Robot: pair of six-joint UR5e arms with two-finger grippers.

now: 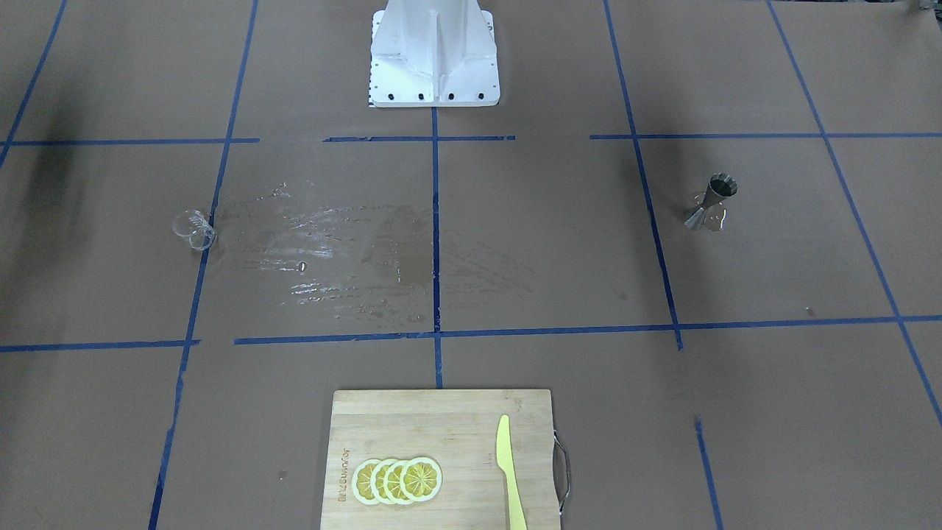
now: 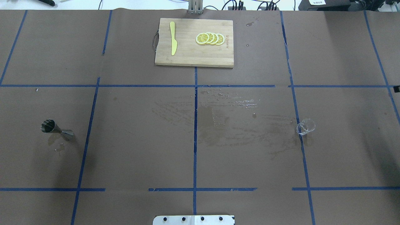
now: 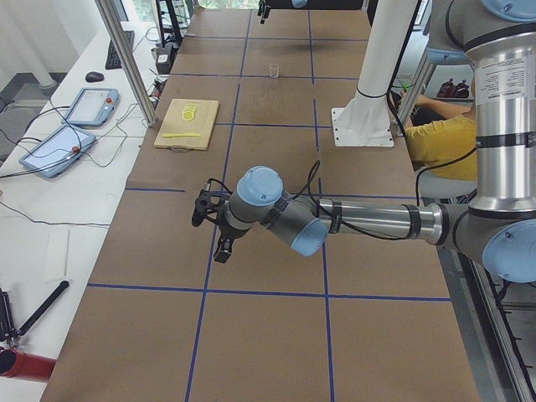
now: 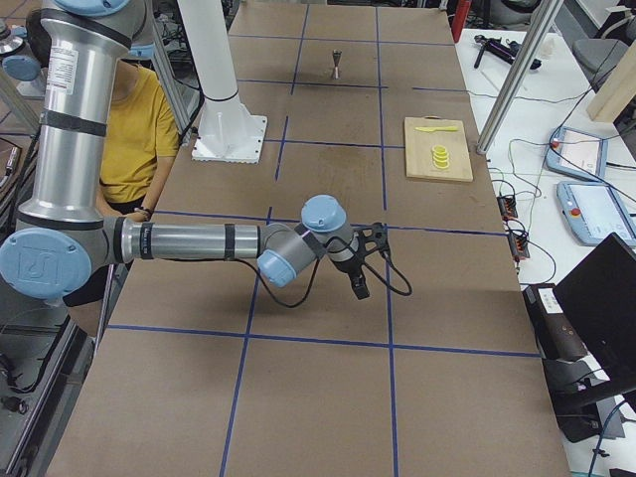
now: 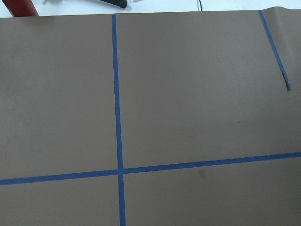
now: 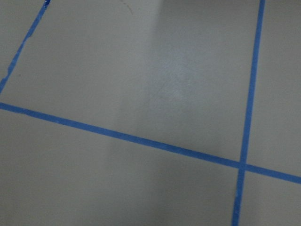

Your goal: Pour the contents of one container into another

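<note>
Left gripper and right gripper: jaws wide open; glass cup and jigger well apart, contents unclear; both arms outstretched, level

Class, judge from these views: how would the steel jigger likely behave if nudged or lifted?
The jigger stands upright on a small base with a narrow waist, so a high push would probably tip it. Its shiny steel looks rigid but likely slippery to grip.

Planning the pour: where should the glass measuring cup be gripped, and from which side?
Grip the glass measuring cup across its side wall, probably coming in level from the robot's side: it stands upright, mouth up, nothing standing beside it, and this leaves the rim free for pouring.
</note>
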